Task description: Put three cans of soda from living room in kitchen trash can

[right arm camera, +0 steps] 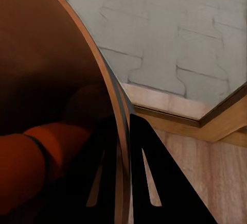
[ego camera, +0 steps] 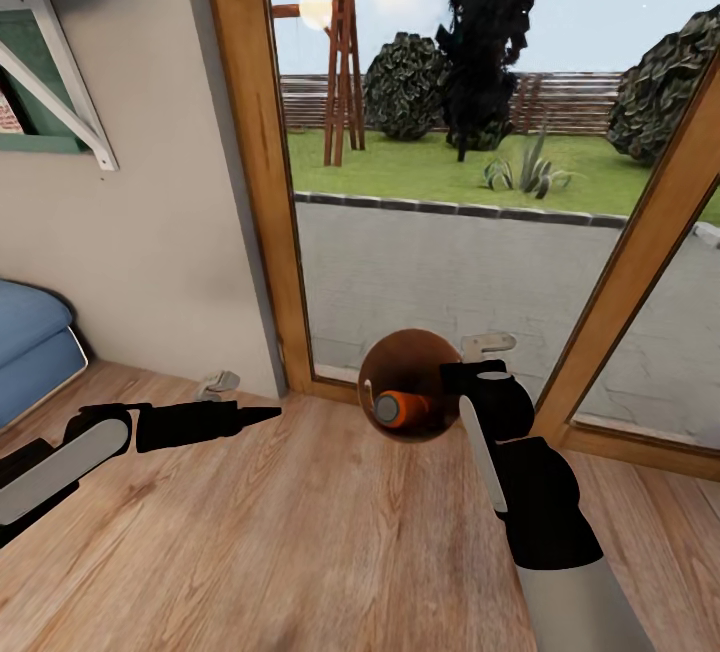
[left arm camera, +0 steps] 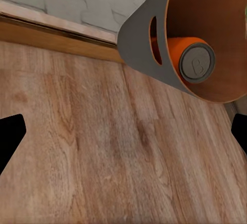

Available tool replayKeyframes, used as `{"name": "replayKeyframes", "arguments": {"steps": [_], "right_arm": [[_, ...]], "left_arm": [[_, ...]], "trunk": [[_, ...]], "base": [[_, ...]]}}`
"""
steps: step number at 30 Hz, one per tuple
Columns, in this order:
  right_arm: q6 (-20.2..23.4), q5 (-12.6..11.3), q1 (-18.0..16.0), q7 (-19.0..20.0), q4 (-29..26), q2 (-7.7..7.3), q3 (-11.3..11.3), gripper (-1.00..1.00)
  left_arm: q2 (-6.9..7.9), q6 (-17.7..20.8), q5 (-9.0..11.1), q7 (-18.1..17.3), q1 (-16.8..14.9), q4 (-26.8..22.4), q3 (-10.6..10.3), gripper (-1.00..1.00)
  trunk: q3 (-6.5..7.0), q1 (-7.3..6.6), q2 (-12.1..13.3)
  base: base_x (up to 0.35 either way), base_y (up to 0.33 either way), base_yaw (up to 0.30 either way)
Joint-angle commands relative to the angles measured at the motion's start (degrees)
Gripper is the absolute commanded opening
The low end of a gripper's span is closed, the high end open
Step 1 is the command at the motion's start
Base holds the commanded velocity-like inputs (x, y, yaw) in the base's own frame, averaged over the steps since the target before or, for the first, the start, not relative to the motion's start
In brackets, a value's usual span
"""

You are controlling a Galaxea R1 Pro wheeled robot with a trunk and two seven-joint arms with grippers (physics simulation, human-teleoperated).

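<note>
The right tool (ego camera: 462, 379) pinches the rim of the dark grey, tan-lined round tapered bin (ego camera: 405, 372), held tipped on its side. One orange cylindrical soda can (ego camera: 398, 409) lies inside, beside that tool, long axis along the bin. The left tool (ego camera: 265, 415), wide and empty, hovers well apart over the wood-plank floor (ego camera: 300, 542).

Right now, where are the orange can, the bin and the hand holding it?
orange can (left arm camera: 196, 65): left wrist view, its silvery top.
bin (left arm camera: 141, 41): left wrist view, grey outer wall.
right gripper (right arm camera: 125, 147): right wrist view, fingers astride the rim.
</note>
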Motion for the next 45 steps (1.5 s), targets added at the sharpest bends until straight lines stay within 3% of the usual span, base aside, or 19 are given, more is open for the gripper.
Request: {"name": "replayKeyframes", "arguments": {"steps": [1, 27, 45], "right_arm": [[0.01, 0.56, -0.02, 0.26, -0.04, 0.01, -0.02, -1.00], [0.01, 0.56, -0.02, 0.41, -0.04, 0.09, -0.07, -1.00], [0.01, 0.56, -0.02, 0.50, -0.04, 0.00, -0.07, -1.00]], "left_arm": [[0.00, 0.00, 0.00, 0.00, 0.02, 0.00, 0.00, 1.00], [0.00, 0.00, 0.00, -0.05, 0.00, -0.08, -0.01, 1.00], [0.08, -0.08, 0.00, -0.01, 0.01, -0.08, 0.07, 1.00]], "trunk": [[0.01, -0.01, -0.01], [0.01, -0.01, -0.01], [-1.59, -0.01, -0.01]], "base": [[0.000, 0.000, 0.000], [0.000, 0.000, 0.000], [0.000, 0.000, 0.000]]}}
